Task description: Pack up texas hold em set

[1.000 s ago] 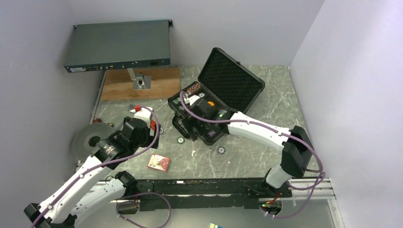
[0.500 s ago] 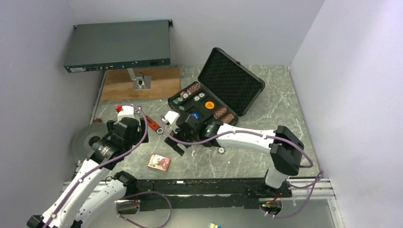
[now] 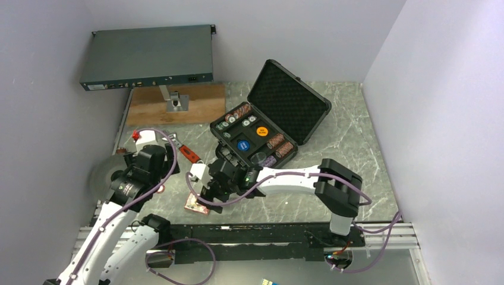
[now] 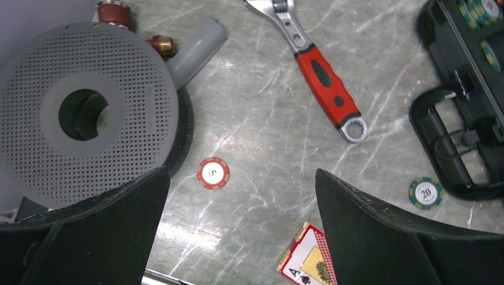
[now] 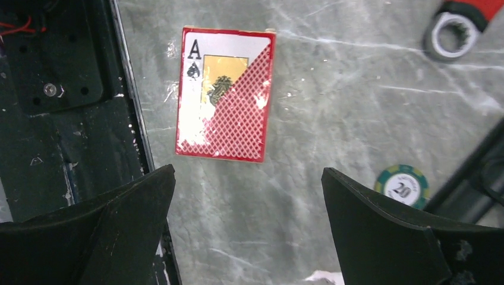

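Observation:
The black hard case (image 3: 289, 98) lies open at the back of the table, its tray (image 3: 221, 135) holding rows of chips, a blue disc (image 3: 243, 145) and an orange disc (image 3: 261, 131). The red card deck (image 5: 226, 93) lies flat by the near rail, partly under my right arm in the top view (image 3: 191, 206). My right gripper (image 5: 246, 231) is open and empty just beside the deck, above the table. A green "20" chip (image 5: 402, 185) lies to its right. My left gripper (image 4: 241, 237) is open and empty above a red "5" chip (image 4: 213, 173); the deck's corner (image 4: 306, 261) shows there.
A red-handled wrench (image 4: 321, 77) lies between the case handle (image 4: 451, 148) and a grey perforated disc (image 4: 83, 113). A grey rack-mount box (image 3: 148, 56) and a wooden board (image 3: 202, 102) stand at the back left. The black rail (image 5: 59, 89) borders the near edge.
My right arm has swung from over the case down and left to the card deck by the near rail. My left arm has drawn back to the left, uncovering the wrench.

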